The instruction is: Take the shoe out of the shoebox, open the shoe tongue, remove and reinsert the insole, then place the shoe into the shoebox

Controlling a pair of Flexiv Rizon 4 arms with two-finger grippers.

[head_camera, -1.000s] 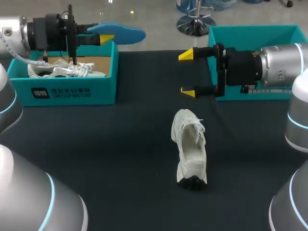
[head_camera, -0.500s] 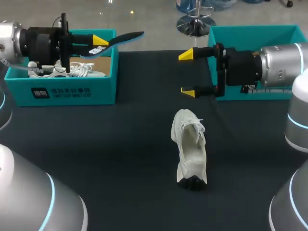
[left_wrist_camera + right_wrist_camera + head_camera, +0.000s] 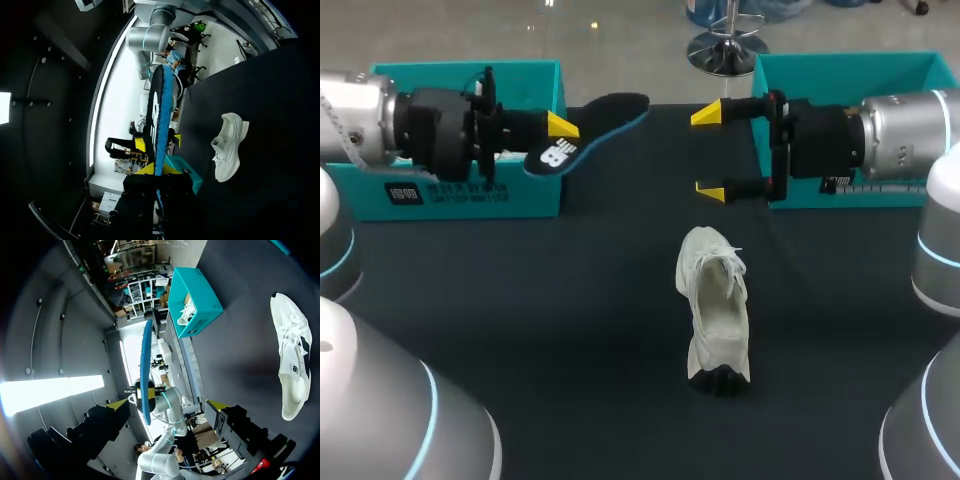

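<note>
Count: 2 teal shoeboxes, 2 white shoes, 1 insole, 2 hands.

Left shoebox [image 3: 460, 195] sits at the far left of the desk [image 3: 520, 300]. From overhead the left arm hides its inside. The right wrist view shows a second shoe [image 3: 186, 312] lying in it.

Right shoebox [image 3: 840, 70] sits at the far right. The right arm covers much of it, so I cannot tell its contents.

Shoe [image 3: 715, 310] lies out on the desk between the two boxes, dark heel end toward the robot, touching neither hand.

Left hand [image 3: 560, 125] is clenched on the insole [image 3: 590, 125], gripping one end. The rest juts out ahead of the fingers, past the left shoebox's inner corner, above the desk. The insole is black with a white mark on one face and has a blue edge.

Right hand [image 3: 710, 152] is released, fingers spread wide, holding nothing. It is level with the right shoebox's inner wall and well above the shoe.
</note>
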